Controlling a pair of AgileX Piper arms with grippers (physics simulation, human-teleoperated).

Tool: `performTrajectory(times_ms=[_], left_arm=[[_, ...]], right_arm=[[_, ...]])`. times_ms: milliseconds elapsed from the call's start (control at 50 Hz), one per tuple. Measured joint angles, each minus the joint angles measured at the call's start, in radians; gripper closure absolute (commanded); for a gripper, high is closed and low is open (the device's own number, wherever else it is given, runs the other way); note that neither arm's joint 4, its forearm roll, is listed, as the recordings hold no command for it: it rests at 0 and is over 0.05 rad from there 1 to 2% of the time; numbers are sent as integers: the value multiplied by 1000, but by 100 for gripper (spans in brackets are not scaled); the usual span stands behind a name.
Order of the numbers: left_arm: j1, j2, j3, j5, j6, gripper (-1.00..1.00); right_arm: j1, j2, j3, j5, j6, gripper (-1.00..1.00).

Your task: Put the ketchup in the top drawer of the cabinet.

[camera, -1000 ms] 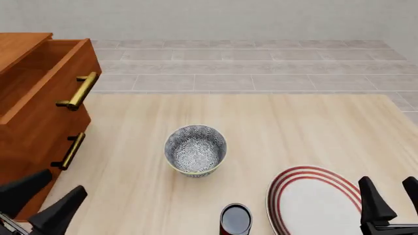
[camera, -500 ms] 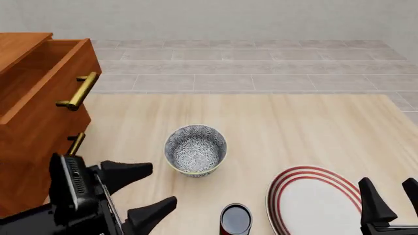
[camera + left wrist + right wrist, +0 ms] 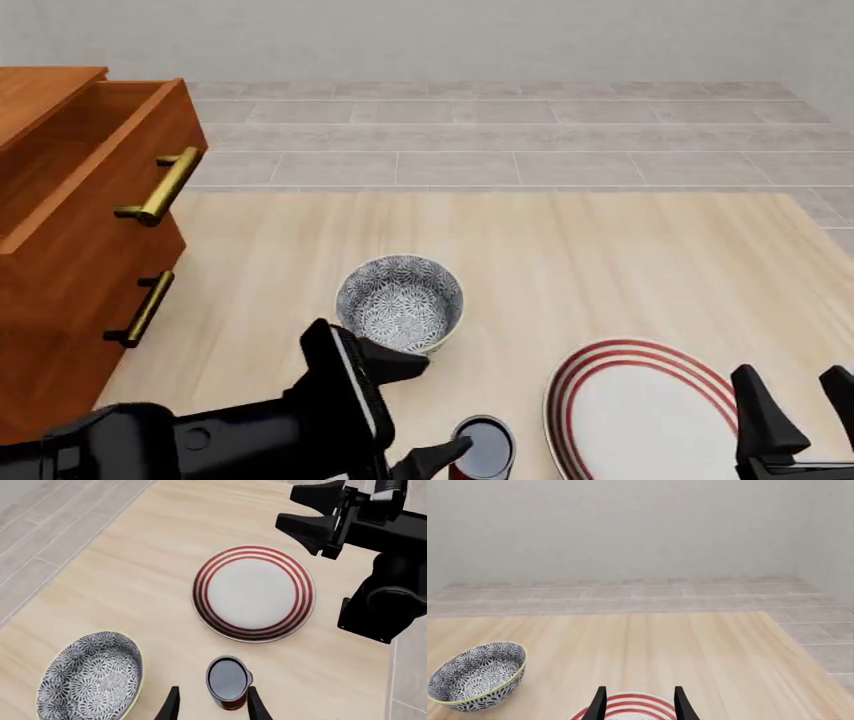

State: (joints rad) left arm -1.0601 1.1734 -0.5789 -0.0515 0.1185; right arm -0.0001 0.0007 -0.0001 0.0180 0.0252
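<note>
The ketchup [image 3: 482, 447] stands upright near the table's front edge, its dark round cap facing up; the left wrist view shows its red body [image 3: 228, 681]. My left gripper [image 3: 424, 415] is open and points right, just left of the bottle. In the left wrist view the bottle sits just ahead of the open left gripper [image 3: 212, 707], in line with the gap between the fingers. The cabinet [image 3: 60, 300] stands at the far left with its top drawer [image 3: 114, 170] pulled out. My right gripper [image 3: 801, 410] is open at the front right, holding nothing.
A grey patterned bowl [image 3: 399, 303] stands mid-table, just beyond the left gripper. A white plate with red rings [image 3: 641, 410] lies right of the ketchup, under the right gripper. The lower drawer [image 3: 80, 330] is shut. Tiled floor lies past the table's far edge.
My left arm swung from the front left by the cabinet to the right, ending beside the ketchup with its fingers still open. The right arm, bottle, bowl and plate have not moved.
</note>
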Motion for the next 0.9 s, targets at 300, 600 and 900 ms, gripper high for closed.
performTrajectory(times_ms=[300,600,900], left_arm=[[3,91,-3,-30,45,-100],[-19,137,1,-57,40,-100],[-39,196,10,-104,20,-100]], right_arm=[[1,0,0,12,-2,-100],[-2,0,0,22,-16,-100],[-7,0,0,33,-31,-100]])
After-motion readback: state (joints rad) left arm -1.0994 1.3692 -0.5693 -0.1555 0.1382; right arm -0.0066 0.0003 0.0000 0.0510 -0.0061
